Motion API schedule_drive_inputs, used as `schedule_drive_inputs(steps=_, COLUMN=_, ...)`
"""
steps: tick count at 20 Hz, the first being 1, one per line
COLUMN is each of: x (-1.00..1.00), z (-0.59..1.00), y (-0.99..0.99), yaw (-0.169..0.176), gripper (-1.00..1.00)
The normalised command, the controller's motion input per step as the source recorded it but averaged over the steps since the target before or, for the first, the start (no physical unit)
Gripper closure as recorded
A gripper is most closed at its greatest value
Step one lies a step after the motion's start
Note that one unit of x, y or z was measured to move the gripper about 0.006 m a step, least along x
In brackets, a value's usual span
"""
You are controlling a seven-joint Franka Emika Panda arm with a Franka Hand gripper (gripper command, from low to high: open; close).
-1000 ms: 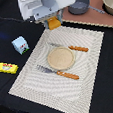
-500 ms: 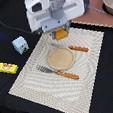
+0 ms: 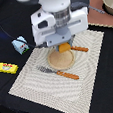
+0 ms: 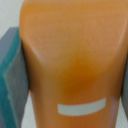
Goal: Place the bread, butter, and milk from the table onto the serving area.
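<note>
My gripper (image 3: 64, 45) is shut on the orange-brown bread (image 3: 64, 48) and holds it just above the far part of the round tan plate (image 3: 61, 60) on the beige woven serving area (image 3: 89, 74). In the wrist view the bread (image 4: 72, 65) fills the picture between the two grey fingers (image 4: 11, 75). The yellow butter (image 3: 6, 67) lies on the dark table at the exterior view's left. The white and light-blue milk (image 3: 20, 45) stands on the table behind the butter, off the mat.
An orange-handled fork (image 3: 58, 72) lies on the mat in front of the plate and an orange-handled knife (image 3: 80, 49) lies behind it. A brown board (image 3: 99, 13) with grey pots (image 3: 108, 2) is at the back right. A cable (image 3: 5, 28) runs across the table at the left.
The arm has moved forward and down toward the plate with the bread in the gripper. Butter and milk have not moved.
</note>
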Motion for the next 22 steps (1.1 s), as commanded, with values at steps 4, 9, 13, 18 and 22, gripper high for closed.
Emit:
schedule_drive_inputs(steps=4, x=0.70, z=-0.18, y=-0.24, yaw=-0.007, gripper=1.00)
schedule_drive_inputs(steps=9, x=0.41, z=0.55, y=0.06, yaw=-0.003, gripper=-1.00)
schedule_drive_inputs(steps=13, x=-0.16, z=0.90, y=0.05, yaw=0.000, gripper=-1.00)
schedule_drive_inputs(steps=18, x=-0.49, z=0.80, y=0.00, yaw=0.009, gripper=-1.00)
schedule_drive_inputs(steps=22, x=-0.80, z=0.18, y=-0.11, yaw=0.008, gripper=-1.00)
